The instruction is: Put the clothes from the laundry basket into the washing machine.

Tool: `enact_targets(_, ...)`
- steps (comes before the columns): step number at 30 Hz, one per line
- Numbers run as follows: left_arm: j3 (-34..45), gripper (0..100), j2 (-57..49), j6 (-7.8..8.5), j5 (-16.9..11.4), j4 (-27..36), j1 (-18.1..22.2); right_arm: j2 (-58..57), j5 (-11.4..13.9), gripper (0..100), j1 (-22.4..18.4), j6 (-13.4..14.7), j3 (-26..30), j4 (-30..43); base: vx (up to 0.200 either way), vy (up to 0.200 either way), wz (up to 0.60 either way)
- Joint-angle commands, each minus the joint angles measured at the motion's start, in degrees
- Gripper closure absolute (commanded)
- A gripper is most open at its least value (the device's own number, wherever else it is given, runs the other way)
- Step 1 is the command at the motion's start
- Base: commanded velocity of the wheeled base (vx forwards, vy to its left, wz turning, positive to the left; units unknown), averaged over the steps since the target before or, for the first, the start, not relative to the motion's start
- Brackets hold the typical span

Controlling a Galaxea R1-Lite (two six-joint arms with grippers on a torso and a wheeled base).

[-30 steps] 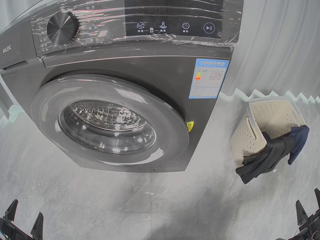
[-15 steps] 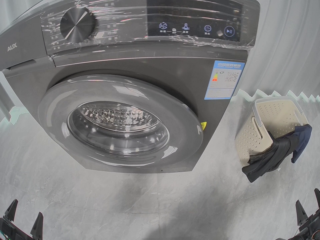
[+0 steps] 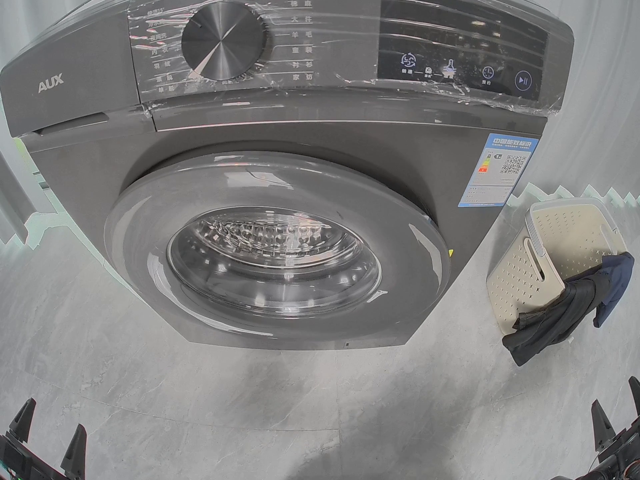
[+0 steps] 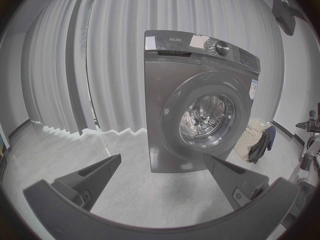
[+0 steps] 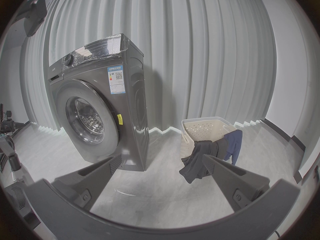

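Where curtains [image 5: 206, 50] meet grey floor [image 3: 200, 381], washing machine [image 3: 300, 168] closed, laundry basket [image 3: 517, 281] beside, left gripper [image 4: 160, 156] and right gripper [image 5: 160, 157] spread empty

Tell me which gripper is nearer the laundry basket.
Right. The right gripper hangs short of the laundry basket, on that side; the left gripper hangs opposite, before the washing machine.

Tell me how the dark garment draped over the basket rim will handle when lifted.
The dark garment hangs limp over the basket rim, so it will likely sag and trail. Tugging it may tip the thin perforated basket.
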Motion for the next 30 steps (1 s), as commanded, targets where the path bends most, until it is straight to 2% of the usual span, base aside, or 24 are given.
enact_targets(1, 0.8, 0, -1.0, -0.02, 0.0, 0.0, 0.0, -0.8, 0.0, 0, 0.0, 0.0, 0.9, 0.0, 0.000, 0.000, 0.00)
enact_targets(21, 0.8, 0, -1.0, -0.02, 0.0, 0.1, 0.0, -0.8, 0.0, 0, 0.0, 0.0, 0.9, 0.0, 0.000, 0.000, 0.00)
enact_targets(30, 0.8, 0, -1.0, -0.02, -0.1, 0.0, 0.0, -0.8, 0.0, 0, 0.0, 0.0, 0.9, 0.0, 0.000, 0.200, 0.00)
